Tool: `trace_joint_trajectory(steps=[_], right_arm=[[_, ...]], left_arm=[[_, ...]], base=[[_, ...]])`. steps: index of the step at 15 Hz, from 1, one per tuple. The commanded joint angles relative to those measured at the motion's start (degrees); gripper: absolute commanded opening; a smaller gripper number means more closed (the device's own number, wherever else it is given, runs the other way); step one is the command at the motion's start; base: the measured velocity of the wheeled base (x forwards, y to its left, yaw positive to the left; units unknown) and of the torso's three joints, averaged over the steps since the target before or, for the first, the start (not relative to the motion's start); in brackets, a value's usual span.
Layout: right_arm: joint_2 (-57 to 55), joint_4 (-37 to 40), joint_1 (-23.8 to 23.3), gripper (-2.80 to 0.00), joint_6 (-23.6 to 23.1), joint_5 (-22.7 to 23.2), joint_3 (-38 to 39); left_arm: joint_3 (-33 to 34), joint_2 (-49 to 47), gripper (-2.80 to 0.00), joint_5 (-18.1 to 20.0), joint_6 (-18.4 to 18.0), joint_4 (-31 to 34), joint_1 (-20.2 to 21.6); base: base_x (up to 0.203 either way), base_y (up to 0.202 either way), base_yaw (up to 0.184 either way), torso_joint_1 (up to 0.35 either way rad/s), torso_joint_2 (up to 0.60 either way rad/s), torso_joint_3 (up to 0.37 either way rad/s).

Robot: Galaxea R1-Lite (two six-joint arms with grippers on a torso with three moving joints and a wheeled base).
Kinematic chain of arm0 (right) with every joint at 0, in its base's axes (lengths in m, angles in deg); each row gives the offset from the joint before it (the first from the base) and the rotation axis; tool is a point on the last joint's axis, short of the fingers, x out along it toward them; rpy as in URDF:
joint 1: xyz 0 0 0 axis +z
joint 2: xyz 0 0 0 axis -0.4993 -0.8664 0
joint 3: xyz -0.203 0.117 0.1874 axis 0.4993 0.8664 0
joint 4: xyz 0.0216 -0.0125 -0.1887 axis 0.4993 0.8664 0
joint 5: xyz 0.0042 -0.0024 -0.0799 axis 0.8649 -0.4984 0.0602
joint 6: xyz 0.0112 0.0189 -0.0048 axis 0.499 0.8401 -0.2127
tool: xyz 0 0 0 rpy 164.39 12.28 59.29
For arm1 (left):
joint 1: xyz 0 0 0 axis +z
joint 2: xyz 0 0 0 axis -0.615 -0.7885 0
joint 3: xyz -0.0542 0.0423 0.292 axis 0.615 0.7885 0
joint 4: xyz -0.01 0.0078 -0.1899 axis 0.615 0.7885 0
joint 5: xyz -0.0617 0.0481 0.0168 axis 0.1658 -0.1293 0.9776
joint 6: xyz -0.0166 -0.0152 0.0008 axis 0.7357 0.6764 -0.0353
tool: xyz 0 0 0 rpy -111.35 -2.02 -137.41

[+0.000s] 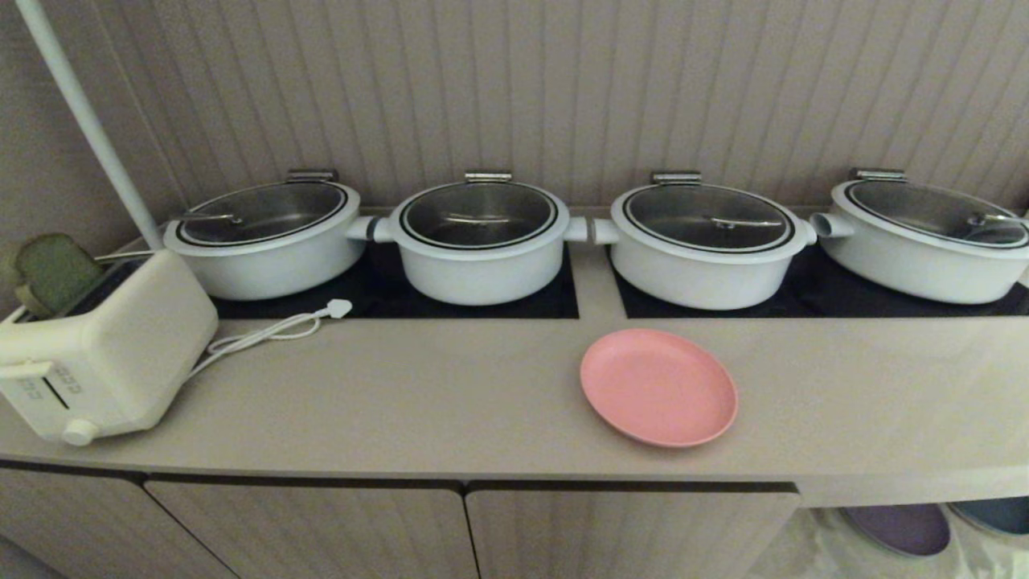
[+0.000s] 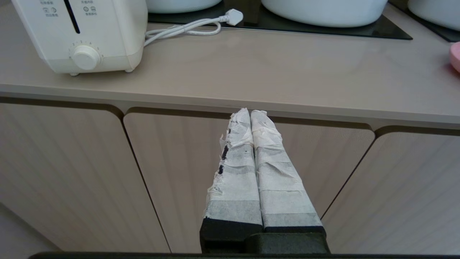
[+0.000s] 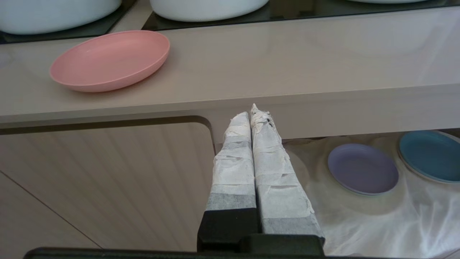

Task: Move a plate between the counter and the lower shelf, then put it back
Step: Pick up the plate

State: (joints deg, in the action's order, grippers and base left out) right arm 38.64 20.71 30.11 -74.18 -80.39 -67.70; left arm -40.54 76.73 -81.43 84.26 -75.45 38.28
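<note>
A: Where is the plate [image 1: 658, 388]?
B: It lies on the counter [image 1: 418, 394], near the front edge, so it is easy to reach.
A: And the grippers?
B: Left gripper [image 2: 250, 112] and right gripper [image 3: 253, 109] wait below the edge, jaws pressed together, holding nothing.

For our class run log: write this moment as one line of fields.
round matte pink plate: on beige counter | left gripper: jaws shut, empty, before cabinet door | right gripper: jaws shut, empty, below counter edge
</note>
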Motion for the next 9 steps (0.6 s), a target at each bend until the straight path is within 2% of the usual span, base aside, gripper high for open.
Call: trace_joint_trajectory(steps=[1, 3, 6, 9], right_arm=[[0.02, 0.51, 0.02, -2.80, -0.49, 0.06, -0.27], [0.02, 0.43, 0.02, -2.80, -1.74, 0.68, -0.27], [0.00, 0.86, 0.02, -2.80, -8.14, 3.85, -1.32], [-3.97, 4.73, 0.02, -2.80, -5.86, 7.41, -7.79]], left_arm=[[0.01, -0.06, -2.80, -0.05, -0.03, -0.02, 0.02], [0.01, -0.06, -2.80, -0.05, -0.03, -0.02, 0.02], [0.01, -0.06, -2.80, -0.05, -0.03, -0.02, 0.02], [0.01, -0.06, -2.80, -0.05, -0.03, -0.02, 0.02]], base=[[0.000, 0.000, 0.000, 0.000, 0.00, 0.000], [0.000, 0.000, 0.000, 0.000, 0.00, 0.000], [0.000, 0.000, 0.000, 0.000, 0.00, 0.000], [0.000, 0.000, 0.000, 0.000, 0.00, 0.000]])
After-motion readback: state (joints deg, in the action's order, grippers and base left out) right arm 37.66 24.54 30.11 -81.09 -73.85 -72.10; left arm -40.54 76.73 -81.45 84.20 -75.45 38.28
